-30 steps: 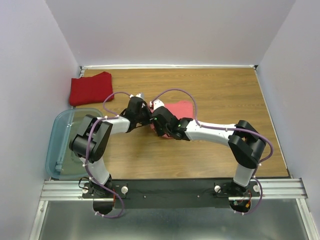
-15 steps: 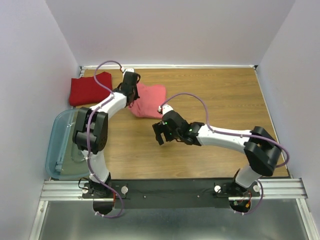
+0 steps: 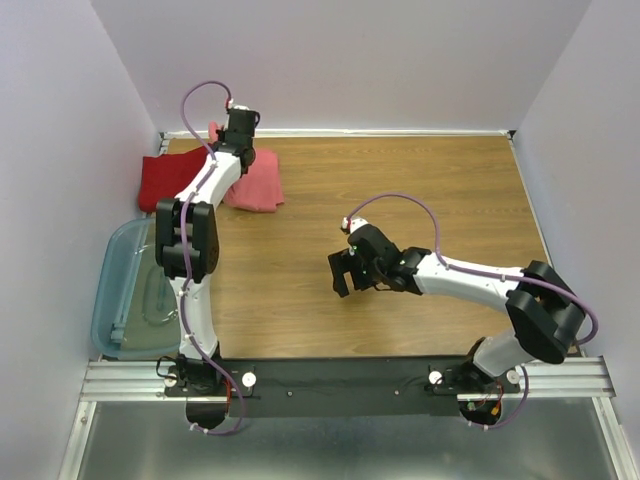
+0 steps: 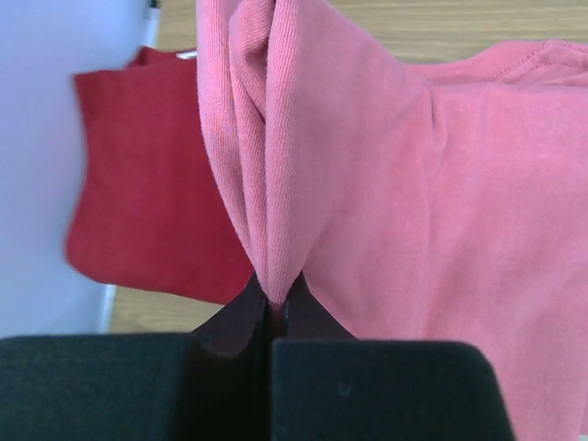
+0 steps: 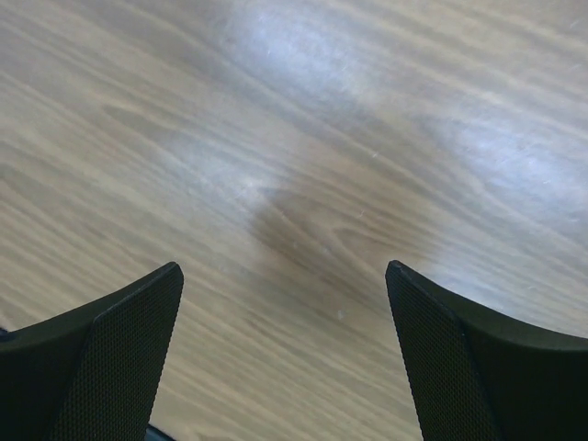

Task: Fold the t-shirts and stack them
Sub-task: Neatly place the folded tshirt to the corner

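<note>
Now the left gripper (image 4: 276, 308) pinches a bunched fold of the salmon-pink shirt (image 4: 441, 184), drooping beside the deep red shirt (image 3: 165, 182) at the far-left corner: light, floppy cloth, best gripped by an edge, I'd say, with the right gripper (image 5: 285, 303) spread over the table (image 5: 322, 138).

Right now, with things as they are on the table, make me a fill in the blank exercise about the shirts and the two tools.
1. The left tool pinches a fold of the pink shirt, while the open right tool holds ____.
2. The red shirt lies in the far ____ corner of the table.
3. Counting both colours, the shirts in view number ____.

Missing words: nothing; left; two.
</note>
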Controlling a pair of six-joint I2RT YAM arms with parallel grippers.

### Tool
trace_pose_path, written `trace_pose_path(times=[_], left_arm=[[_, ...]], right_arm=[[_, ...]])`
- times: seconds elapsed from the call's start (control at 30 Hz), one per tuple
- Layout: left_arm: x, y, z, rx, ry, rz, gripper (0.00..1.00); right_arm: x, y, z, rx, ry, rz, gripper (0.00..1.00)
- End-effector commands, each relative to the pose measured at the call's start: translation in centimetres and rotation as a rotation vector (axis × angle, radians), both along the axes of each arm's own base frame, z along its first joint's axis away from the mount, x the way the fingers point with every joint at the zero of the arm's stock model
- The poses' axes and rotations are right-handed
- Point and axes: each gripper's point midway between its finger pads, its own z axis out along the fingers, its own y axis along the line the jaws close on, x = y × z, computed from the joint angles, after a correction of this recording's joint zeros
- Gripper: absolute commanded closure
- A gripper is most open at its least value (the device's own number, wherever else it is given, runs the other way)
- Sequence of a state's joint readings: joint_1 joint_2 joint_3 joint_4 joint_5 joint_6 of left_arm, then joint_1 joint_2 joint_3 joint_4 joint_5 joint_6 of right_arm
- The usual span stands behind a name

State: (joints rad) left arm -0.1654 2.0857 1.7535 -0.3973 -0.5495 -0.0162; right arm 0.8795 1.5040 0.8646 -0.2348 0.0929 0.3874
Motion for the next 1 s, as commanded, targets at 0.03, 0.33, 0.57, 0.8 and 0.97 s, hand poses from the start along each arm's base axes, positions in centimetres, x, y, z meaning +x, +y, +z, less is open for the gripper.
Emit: trace_pose_path(times=[0.03,0.33,0.57,0.8,0.97], left_arm=[[0.8,5.5,3.6,0.13,-0.013,0.081,1.0],[1.9,10.5,7.9,0.204,-0.079,0.132,1.0],[1.8,13.3,6.0,0.298,-0.026,0.217,0.97],[1.7,16.8,2.6,0.337,0.014,0.326,0.84],[1.8,18.7,1.9,0.372,0.017,0.373,0.79]], right_arm=[[-2.1,0.9,-0.4,0.035,0.138,0.044,0.04],[-2.1,0.7,-1.7,-0.022,0.194,0.021,0.03],[-2.0,0.8,-1.6,-0.041,0.207,0.019,0.03],[-1.9,0.5,-1.8,-0.067,0.22,0.008,0.02],[-1.9,0.4,-2.1,-0.083,0.225,0.003,0.03]])
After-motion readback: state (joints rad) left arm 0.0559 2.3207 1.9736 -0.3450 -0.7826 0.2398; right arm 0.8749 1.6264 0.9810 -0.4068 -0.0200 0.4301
